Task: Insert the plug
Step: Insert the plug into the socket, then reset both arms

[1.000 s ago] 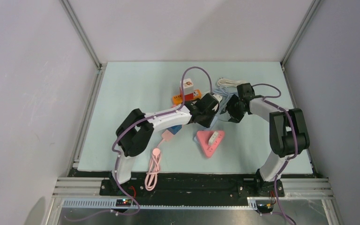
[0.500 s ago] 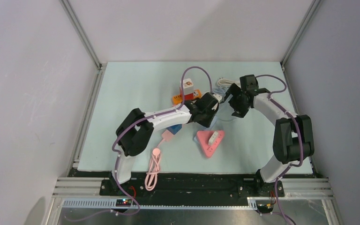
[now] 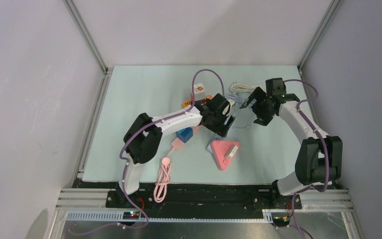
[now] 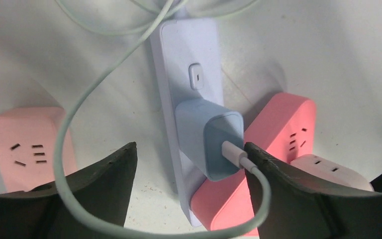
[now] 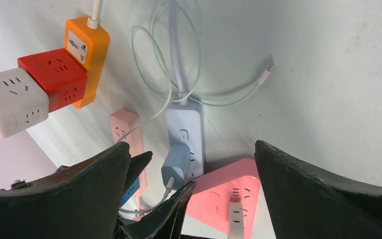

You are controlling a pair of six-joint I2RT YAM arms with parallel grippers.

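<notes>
A pale blue plug [image 4: 210,142] sits seated in the lavender power strip [image 4: 189,55], with its white cable [image 4: 79,114] looping off toward the left. My left gripper [image 4: 189,149] hovers over it, open, the fingers standing either side of the plug without clamping it. The right finger lies close to the cable's connector. In the top view the left gripper [image 3: 227,123] hides most of the plug. My right gripper [image 3: 248,105] hangs open and empty, off to the right of the strip. Its own camera looks down on the plug [image 5: 175,167] and the strip [image 5: 185,127].
A pink triangular socket [image 3: 224,152] with a white plug [image 5: 235,219] lies against the strip's near end. Orange [image 5: 87,55], red [image 5: 54,82] and white [image 5: 10,102] cube sockets sit at the back left. A pink strip [image 5: 125,127], a blue cube [image 3: 184,134] and a pink cable [image 3: 163,179] lie nearer the left arm.
The left gripper has opened and let go of the plug, which stays in the strip. The right gripper has opened wide and drawn back to the right, away from the strip.
</notes>
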